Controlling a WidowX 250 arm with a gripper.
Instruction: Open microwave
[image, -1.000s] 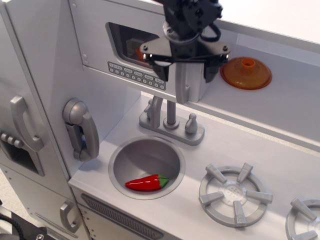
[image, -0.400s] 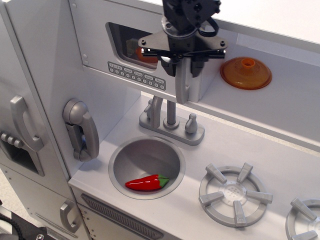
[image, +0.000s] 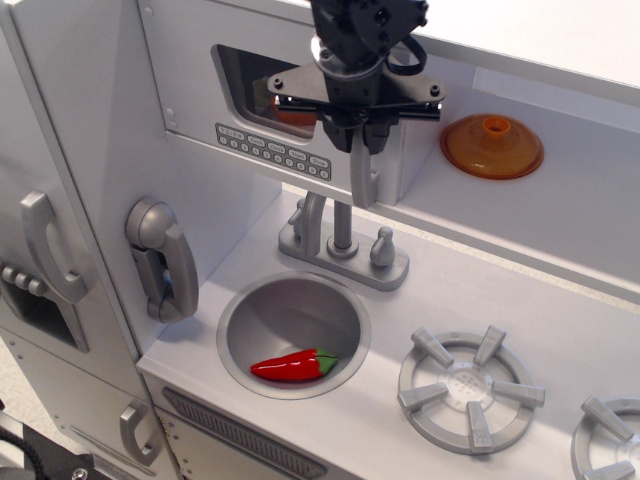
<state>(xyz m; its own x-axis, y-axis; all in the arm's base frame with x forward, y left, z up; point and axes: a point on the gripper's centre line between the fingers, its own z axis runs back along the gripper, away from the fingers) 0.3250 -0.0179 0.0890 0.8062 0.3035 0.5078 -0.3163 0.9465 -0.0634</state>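
- upper part of the vertical silver handle (image: 364, 178) hidden behind the black gripper (image: 354, 136)
- fingers drawn narrow, clamped on that handle
- microwave (image: 262, 112) directly behind and left of the gripper, smooth grey door, dark rounded window, button strip below
- glossy orange lid (image: 491, 146) off to the right
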